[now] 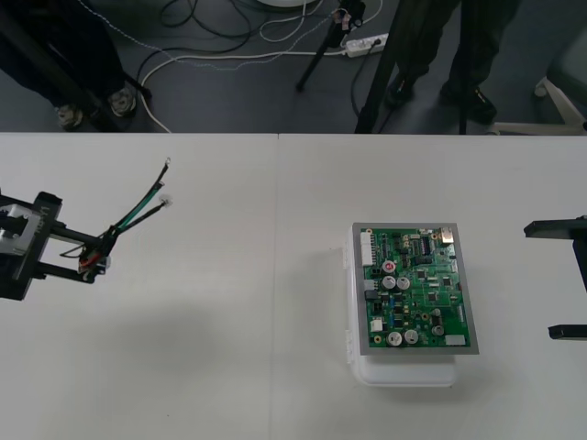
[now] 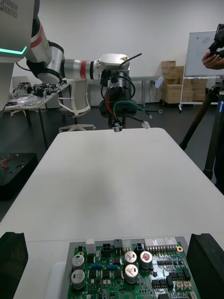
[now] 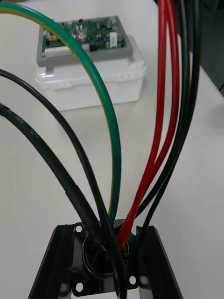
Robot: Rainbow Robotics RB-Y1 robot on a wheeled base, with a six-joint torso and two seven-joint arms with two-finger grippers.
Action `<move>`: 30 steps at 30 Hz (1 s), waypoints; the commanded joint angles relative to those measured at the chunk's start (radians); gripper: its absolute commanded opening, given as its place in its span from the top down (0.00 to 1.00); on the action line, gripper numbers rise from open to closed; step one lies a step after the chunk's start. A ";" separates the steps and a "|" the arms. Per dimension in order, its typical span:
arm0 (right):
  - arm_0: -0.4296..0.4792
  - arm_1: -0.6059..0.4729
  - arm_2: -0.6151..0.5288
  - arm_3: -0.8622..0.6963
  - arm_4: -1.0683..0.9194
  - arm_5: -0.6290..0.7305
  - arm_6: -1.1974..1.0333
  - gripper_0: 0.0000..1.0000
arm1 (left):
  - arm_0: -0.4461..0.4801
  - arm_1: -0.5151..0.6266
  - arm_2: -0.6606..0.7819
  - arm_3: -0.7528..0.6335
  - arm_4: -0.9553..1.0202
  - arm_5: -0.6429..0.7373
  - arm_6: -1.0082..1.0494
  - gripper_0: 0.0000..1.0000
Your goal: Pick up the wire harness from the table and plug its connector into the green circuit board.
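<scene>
Harness (image 1: 138, 213) is hanging in my left gripper (image 1: 92, 258), squeezed tight at one end, well apart from the green board (image 1: 415, 289). I'm judging pickup done, plugging remaining. Right gripper (image 1: 573, 280) is waiting wide open beside the board.

The left arm's silver links (image 2: 69, 68) wear a red ring (image 2: 84, 69); its fingers (image 3: 52, 264) are flat black.

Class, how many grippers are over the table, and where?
2. The left gripper is at the table's left, shut on the wire harness; the right gripper is open at its right edge.
</scene>
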 commanded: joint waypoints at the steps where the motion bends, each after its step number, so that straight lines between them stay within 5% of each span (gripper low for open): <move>1: 0.011 -0.040 0.007 -0.022 -0.011 -0.006 0.019 0.00 | 0.054 -0.068 0.036 -0.138 0.012 -0.042 0.069 1.00; 15: 0.011 -0.040 0.007 -0.022 -0.011 -0.006 0.002 0.00 | 0.172 -0.246 0.004 -0.440 -0.031 -0.042 0.465 1.00; 30: 0.009 -0.040 0.007 -0.023 -0.013 -0.006 -0.038 0.00 | 0.180 -0.450 -0.185 -0.466 -0.049 -0.042 0.784 1.00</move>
